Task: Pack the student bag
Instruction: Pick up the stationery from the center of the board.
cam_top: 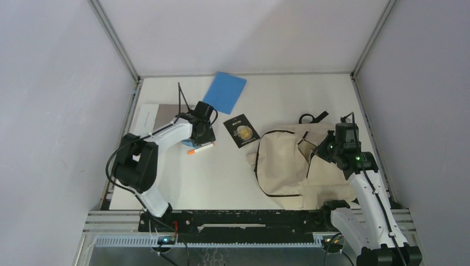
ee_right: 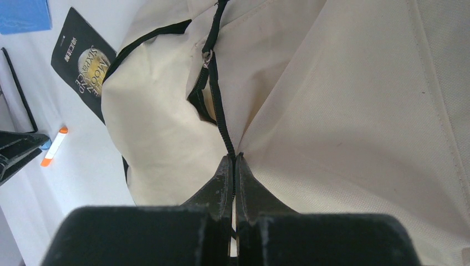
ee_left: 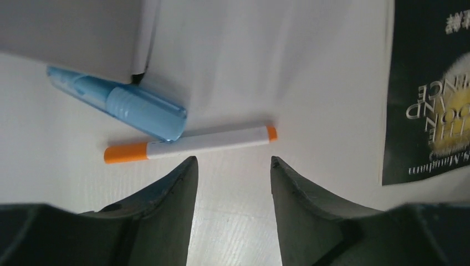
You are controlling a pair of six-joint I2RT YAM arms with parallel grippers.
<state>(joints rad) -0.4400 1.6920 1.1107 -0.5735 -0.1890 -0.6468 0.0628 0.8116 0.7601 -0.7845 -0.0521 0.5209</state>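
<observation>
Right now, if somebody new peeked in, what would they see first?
The big cream student bag sits on the right, with the right claw pinching its black zipper edge. On the left, the left claw hangs open right by an orange-capped marker, and a blue folder lies at the back.

Left gripper (ee_left: 233, 162): jaws apart, only bare table (cam_top: 221, 183) between the tips.
Ahead of tips: marker (ee_left: 188, 145) lies crosswise just beyond them; blue pen (ee_left: 124, 105) touches its far side.
Between marker and book (cam_top: 241, 131): narrow free strip.
Table middle to near edge: bare, passable.
Right half: bag (cam_top: 282, 160) fills it; right gripper (ee_right: 234, 160) is pinched on its zip.
Far edge: folder (cam_top: 224, 91) lies there; black carry loop and strap just beyond the bag.
</observation>
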